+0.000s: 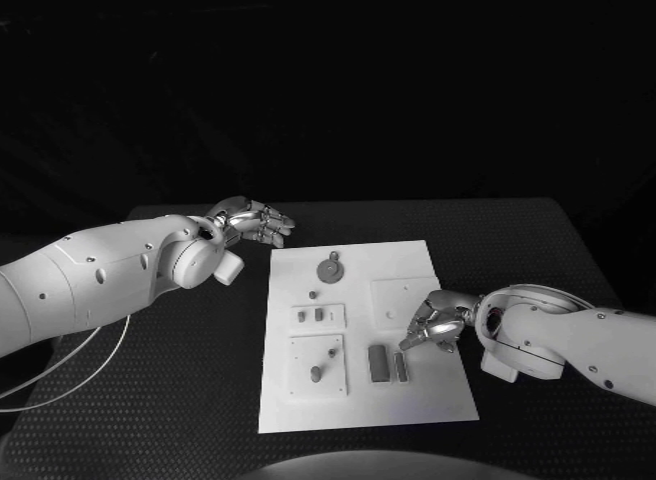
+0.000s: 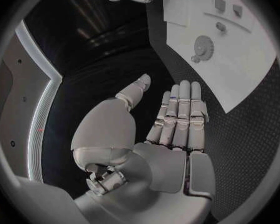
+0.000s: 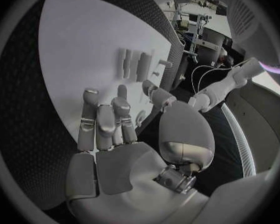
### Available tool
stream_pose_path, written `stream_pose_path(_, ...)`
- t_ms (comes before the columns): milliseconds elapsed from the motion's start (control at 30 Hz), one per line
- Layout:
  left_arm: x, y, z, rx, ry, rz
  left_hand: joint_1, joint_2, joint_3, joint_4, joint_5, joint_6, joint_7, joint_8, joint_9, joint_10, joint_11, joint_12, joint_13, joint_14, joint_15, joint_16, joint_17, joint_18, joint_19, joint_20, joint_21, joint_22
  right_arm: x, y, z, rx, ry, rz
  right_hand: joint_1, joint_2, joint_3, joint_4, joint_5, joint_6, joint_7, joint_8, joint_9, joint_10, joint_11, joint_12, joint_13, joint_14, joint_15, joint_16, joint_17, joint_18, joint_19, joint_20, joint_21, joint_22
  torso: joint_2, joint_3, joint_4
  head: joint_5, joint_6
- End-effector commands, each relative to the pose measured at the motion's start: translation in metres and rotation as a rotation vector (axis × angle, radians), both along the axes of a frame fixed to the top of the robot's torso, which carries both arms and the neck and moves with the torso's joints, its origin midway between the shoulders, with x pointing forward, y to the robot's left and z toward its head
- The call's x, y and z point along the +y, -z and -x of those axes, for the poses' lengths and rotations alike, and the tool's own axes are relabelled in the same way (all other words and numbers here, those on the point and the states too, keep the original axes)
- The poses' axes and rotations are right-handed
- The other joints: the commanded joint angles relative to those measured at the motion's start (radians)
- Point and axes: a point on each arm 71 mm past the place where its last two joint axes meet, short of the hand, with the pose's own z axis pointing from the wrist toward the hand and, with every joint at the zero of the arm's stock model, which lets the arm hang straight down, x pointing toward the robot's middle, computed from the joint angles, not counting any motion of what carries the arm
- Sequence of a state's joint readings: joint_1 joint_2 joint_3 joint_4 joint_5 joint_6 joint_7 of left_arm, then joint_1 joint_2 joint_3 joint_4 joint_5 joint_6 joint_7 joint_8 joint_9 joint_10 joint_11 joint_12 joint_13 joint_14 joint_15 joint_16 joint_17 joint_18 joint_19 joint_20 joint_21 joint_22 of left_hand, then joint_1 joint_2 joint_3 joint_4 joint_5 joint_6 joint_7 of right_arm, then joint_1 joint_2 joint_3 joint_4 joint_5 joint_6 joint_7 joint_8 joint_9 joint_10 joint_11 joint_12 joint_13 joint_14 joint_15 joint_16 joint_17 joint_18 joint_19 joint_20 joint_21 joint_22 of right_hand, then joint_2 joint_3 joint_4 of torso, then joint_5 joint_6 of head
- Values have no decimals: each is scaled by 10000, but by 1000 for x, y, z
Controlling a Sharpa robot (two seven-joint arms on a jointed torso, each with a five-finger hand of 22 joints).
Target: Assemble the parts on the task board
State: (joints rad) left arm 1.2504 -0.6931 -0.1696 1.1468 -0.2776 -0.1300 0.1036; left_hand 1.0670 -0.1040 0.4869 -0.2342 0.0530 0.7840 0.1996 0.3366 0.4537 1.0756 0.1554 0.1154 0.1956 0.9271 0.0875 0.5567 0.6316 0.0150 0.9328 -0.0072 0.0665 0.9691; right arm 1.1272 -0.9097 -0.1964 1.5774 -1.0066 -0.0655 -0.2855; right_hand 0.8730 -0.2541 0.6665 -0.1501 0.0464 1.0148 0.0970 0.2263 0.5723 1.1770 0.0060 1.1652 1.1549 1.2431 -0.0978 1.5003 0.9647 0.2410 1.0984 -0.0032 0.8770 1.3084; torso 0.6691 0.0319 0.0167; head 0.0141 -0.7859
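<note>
The white task board (image 1: 415,400) lies in the middle of the black table. On it are grey parts: a round toothed piece (image 1: 331,268) at the far end, two small blocks (image 1: 311,315) on a raised plate, a small piece (image 1: 317,373) on another plate, and two long bars (image 1: 389,365) side by side. My left hand (image 1: 253,222) hovers off the board's far left corner, fingers straight, holding nothing (image 2: 171,119). My right hand (image 1: 433,325) hangs over the board's right side, just beyond the long bars (image 3: 134,63), fingers apart and empty (image 3: 115,129).
A raised square plate (image 1: 400,298) sits on the board just left of my right hand. A white cable (image 1: 69,370) loops over the table's left part under my left arm. Black table (image 1: 544,250) surrounds the board on all sides.
</note>
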Motion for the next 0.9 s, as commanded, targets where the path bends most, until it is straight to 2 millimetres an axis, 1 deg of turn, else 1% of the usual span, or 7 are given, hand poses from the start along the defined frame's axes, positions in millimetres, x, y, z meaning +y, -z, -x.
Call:
stream_pose_path(33,-1,-4,-3,-371,-241,351,-73,34,11,82,-14,-8,12,71,-7,2,-49,71,25,16,50,-53,20,40,-69,5,39,-14,-4,-12,-16,-394,305,-1703,-50,39,-203,-39,38,-291,218,-38,35,-98,12,18,23,-101,24,-27,0,208,-83,34,-54,168,-25,-13,-13,-113,455)
stream_pose_path(333,6,-3,-10,-580,-853,942,24,198,56,37,-12,384,-163,293,33,375,-225,304,123,42,32,-119,18,29,-70,-2,32,-21,-29,-45,-84,-2401,1409,-3734,227,693,-607,-594,44,-391,240,70,165,-520,29,-163,-107,-718,52,-295,-577,187,-480,146,-214,151,-230,-63,-85,-225,1227)
stream_pose_path(600,13,1,-17,-679,-1007,1365,34,371,66,-60,-11,578,-305,354,-16,554,-309,345,128,-162,91,-667,-178,11,-145,32,31,-8,-39,-48,-134,-3232,2586,-4721,477,1544,-506,-1357,53,-894,464,-17,207,-1902,297,-2645,-2036,-2592,369,-2987,-1886,-204,-2594,897,-1987,-525,-566,-162,-198,-154,1888)
stream_pose_path(667,15,2,-20,-767,-1029,1417,12,388,51,-84,-11,557,-329,331,-43,504,-310,292,99,-275,111,-844,-235,15,-163,48,31,-1,-41,-50,-141,-3358,2823,-5051,517,1651,-333,-1308,79,-1081,618,-54,217,-2309,471,-3891,-3064,-3267,772,-4456,-2644,-402,-3450,1143,-2776,-903,-621,-156,-211,-132,2068)
stream_pose_path(767,20,6,-22,-787,-1220,1584,-75,410,-1,-113,-16,400,-388,234,-112,236,-321,78,-8,-647,179,-1240,-366,8,-299,113,-14,-25,-40,-44,-148,-3276,3337,-5732,729,1741,-80,-1263,18,-1623,733,-214,174,-3330,1292,-6574,-5265,-4886,2204,-7538,-4166,-1011,-5567,1655,-4418,-1631,-694,-130,-221,-146,2304)
stream_pose_path(833,24,9,-25,-812,-1544,1414,-147,427,-42,-178,-18,186,-417,108,-183,-92,-304,-163,-141,-1081,291,-1627,-517,-123,-879,250,-66,-184,-40,-36,-149,-3073,3521,-6044,784,1874,-165,-1332,28,-1938,687,-302,114,-3538,1374,-7635,-6298,-5478,2536,-8678,-4749,-1275,-6366,1876,-5108,-1957,-781,-129,-257,-120,2387)
stream_pose_path(900,25,12,-27,-752,-1721,1471,-197,447,-21,-208,-7,16,-372,1,-239,-388,-250,-378,-286,-1445,397,-1960,-661,-148,-1152,333,-51,-348,-41,-31,-149,-3050,3598,-6147,853,1960,-306,-1363,44,-2070,682,-284,77,-3291,1408,-8257,-7104,-5425,2550,-9305,-5117,-1306,-6514,1952,-5423,-2133,-853,-135,-266,-85,2417)
